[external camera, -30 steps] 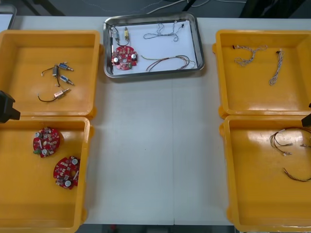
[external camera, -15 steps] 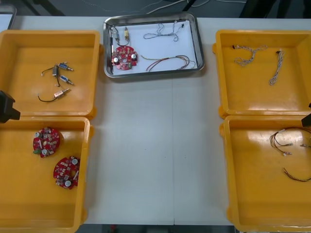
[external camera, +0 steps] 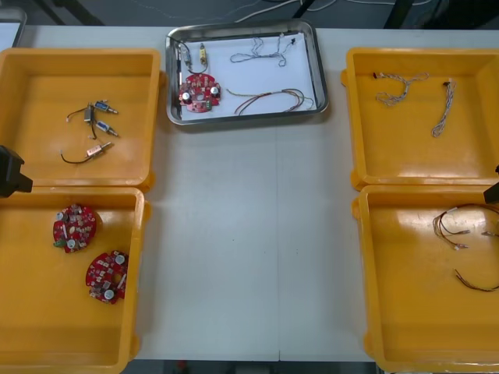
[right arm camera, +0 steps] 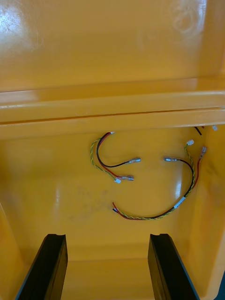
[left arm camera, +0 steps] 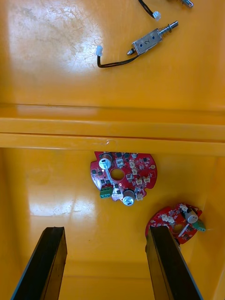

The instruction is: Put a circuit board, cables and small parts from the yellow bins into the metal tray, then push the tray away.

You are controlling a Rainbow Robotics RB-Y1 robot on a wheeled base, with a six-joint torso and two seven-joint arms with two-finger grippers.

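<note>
1. At 9 o'clock of the surface (external camera: 234, 234): left tool (left arm camera: 105, 229) above the near left yellow bin (external camera: 31, 312), fingers (left arm camera: 49, 262) wide apart, nothing held.
2. On that bin's floor, two circuit boards (left arm camera: 123, 177): one ahead, between the fingers, the other just beside one fingertip.
3. At 3 o'clock: right tool (right arm camera: 106, 236), equally wide open, nothing gripped, with red and yellow cables (right arm camera: 127, 178) lying ahead, apart from it.
4. At 12 o'clock: metal tray (external camera: 246, 118), holding a third circuit board (external camera: 199, 93), cables (external camera: 290, 97) and small metal parts (external camera: 202, 54).
</note>
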